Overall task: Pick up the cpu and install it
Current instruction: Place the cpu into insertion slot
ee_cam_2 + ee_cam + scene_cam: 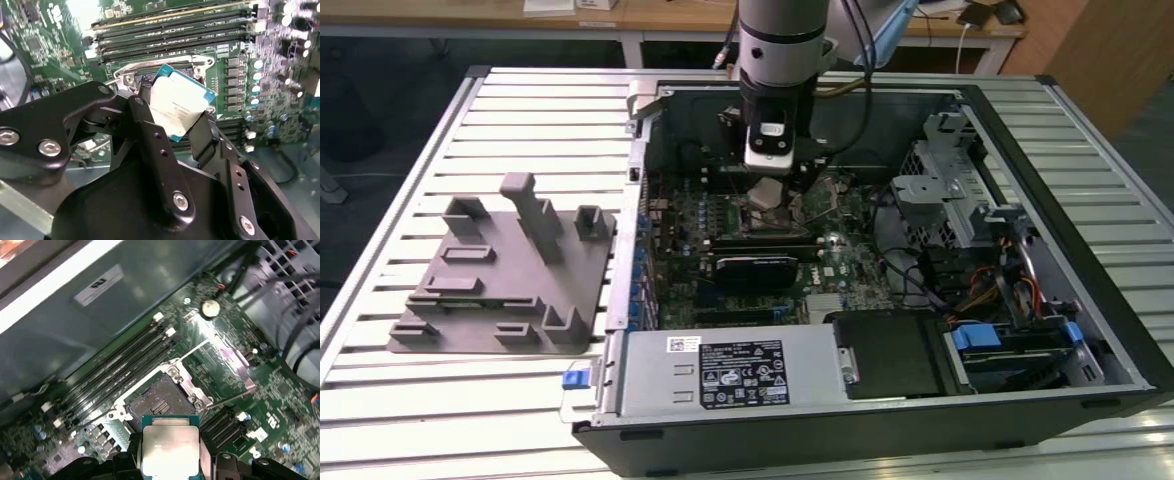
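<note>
1. In the exterior view, an open desktop computer case (1107, 330) is seen lying on a slatted metal desk (494, 400), with a grey fixture block (507, 290) set on the desk towards the exterior view's left of the case. The arm (781, 40) is reached down into the case, and the end effector (771, 190) is placed low over the green motherboard (854, 265), well apart from the power supply (720, 370).
2. In the first wrist view, the cpu (170, 447) is gripped by two opposite edges between the black fingers (131, 460), silver top facing the camera. The cpu socket (160, 402) is seen bare just beyond it, with its metal load plate (232, 362) swung open. Memory slots (120, 365) are run along one side of the socket, and a coin cell (210, 306) is seated farther off.
3. In the second wrist view, the end effector is closed narrowly on the cpu, which is held tilted over the socket's metal frame. Whether the chip touches the socket cannot be told.
</note>
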Robot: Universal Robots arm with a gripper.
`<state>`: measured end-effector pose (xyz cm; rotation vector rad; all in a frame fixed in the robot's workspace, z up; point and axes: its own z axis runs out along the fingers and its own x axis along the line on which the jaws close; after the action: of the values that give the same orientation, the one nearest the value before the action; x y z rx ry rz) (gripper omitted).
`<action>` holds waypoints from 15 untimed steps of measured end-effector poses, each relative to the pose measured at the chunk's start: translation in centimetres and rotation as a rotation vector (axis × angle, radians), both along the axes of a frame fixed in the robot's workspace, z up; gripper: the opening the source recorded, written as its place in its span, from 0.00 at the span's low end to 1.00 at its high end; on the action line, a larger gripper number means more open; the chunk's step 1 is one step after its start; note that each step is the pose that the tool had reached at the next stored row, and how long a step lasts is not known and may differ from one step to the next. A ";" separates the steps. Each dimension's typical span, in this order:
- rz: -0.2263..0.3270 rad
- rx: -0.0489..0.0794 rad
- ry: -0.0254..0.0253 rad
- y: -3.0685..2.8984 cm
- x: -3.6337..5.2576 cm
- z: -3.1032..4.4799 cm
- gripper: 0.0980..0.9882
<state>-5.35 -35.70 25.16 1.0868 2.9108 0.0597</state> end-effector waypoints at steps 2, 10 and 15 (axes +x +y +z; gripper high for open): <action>-0.036 0.000 0.0001 0.00 0.00 -0.01 0.50; -0.182 0.000 0.0001 0.00 0.00 -0.04 0.50; -0.273 0.000 0.0001 0.00 0.00 -0.07 0.50</action>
<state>-5.35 -35.70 25.09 1.4701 2.7319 0.0518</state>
